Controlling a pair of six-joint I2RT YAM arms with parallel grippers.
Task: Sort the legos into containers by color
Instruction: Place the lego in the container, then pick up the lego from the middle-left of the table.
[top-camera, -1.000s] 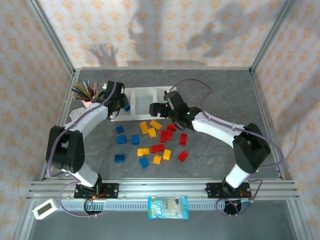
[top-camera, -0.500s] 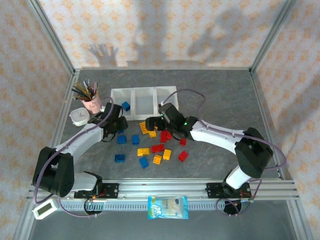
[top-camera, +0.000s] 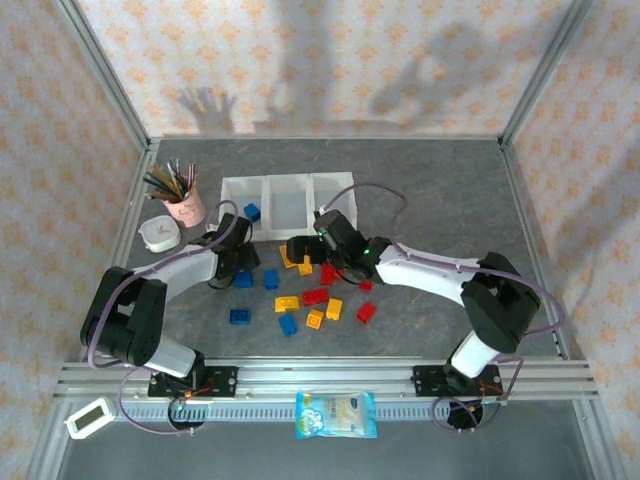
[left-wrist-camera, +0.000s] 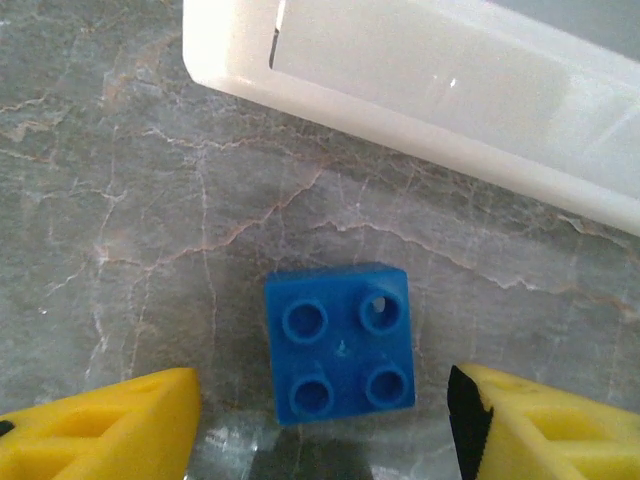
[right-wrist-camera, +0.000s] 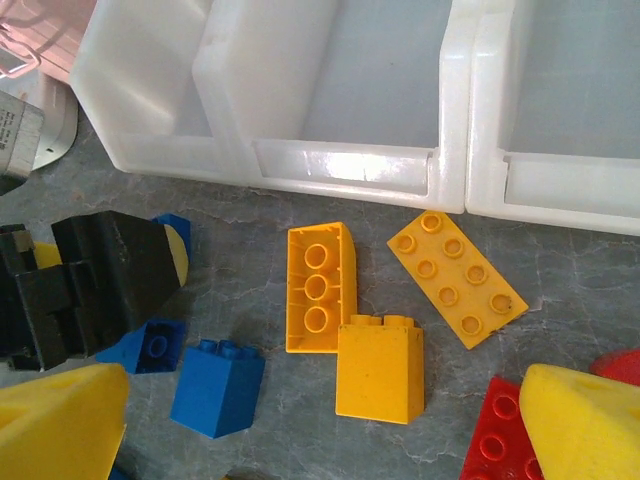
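Low over the table in the left wrist view, the left gripper (left-wrist-camera: 322, 430) stands with its yellow fingers (left-wrist-camera: 110, 425) apart. One sits on each side of a blue brick (left-wrist-camera: 340, 345) that lies studs up just below the container wall, and neither touches it. A second ago this arm was up at the containers (top-camera: 262, 182). Now another blue brick (top-camera: 252, 212) lies in the left compartment, so that drop looks finished and the jaws have widened for the next blue piece. The right gripper (right-wrist-camera: 320, 445) has likewise come down from the bins, wide open and empty, above the yellow bricks (right-wrist-camera: 320, 288) at the centre of its view. Red bricks (top-camera: 316, 296) and most others remain on the table (top-camera: 430, 200), so sorting has barely begun.
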